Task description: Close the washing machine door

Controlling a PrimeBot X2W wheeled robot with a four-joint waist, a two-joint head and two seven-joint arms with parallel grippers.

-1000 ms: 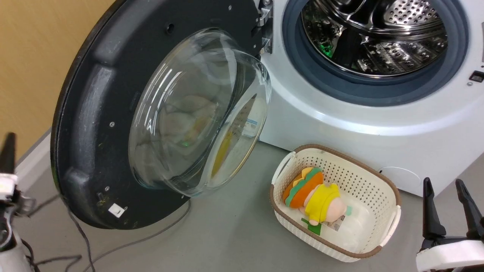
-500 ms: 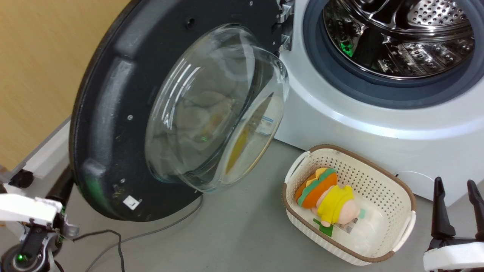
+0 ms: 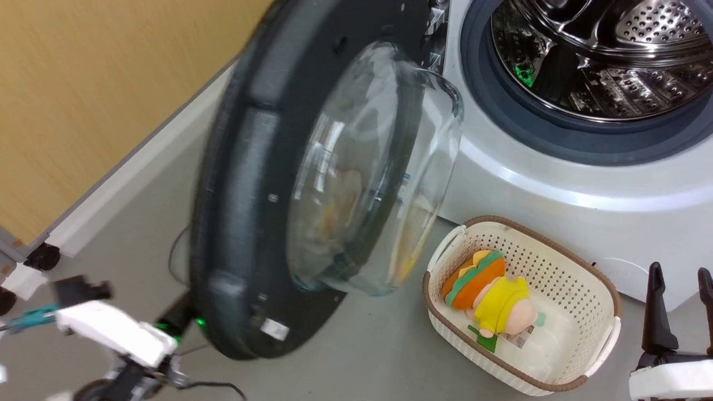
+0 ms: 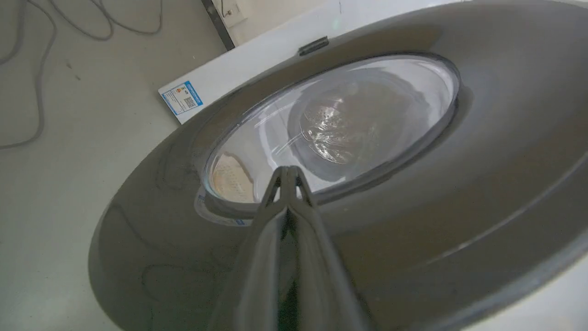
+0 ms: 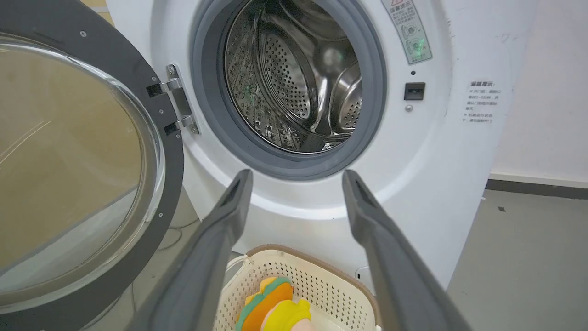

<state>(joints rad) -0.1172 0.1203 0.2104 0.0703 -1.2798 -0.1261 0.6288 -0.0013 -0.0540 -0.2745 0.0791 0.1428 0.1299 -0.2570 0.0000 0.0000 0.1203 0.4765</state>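
Behind the half-open washing machine door (image 3: 245, 184), the left claw (image 4: 287, 171) is pinched closed and empty, tips at its outer face. The right claw (image 5: 296, 177) gapes wide, holding nothing. Those tips may skid off the smooth curved face, leaving the door unlatched.

Bright, even indoor light. In the head view the washing machine door (image 3: 245, 184) and the white left forearm (image 3: 111, 334) are smeared by motion blur. The steel drum (image 3: 601, 61) throws hard glints, and reflections streak the glass window (image 3: 379, 167). The left wrist view is dim, grey and low in contrast. The right wrist view is sharp, with bowed edges.
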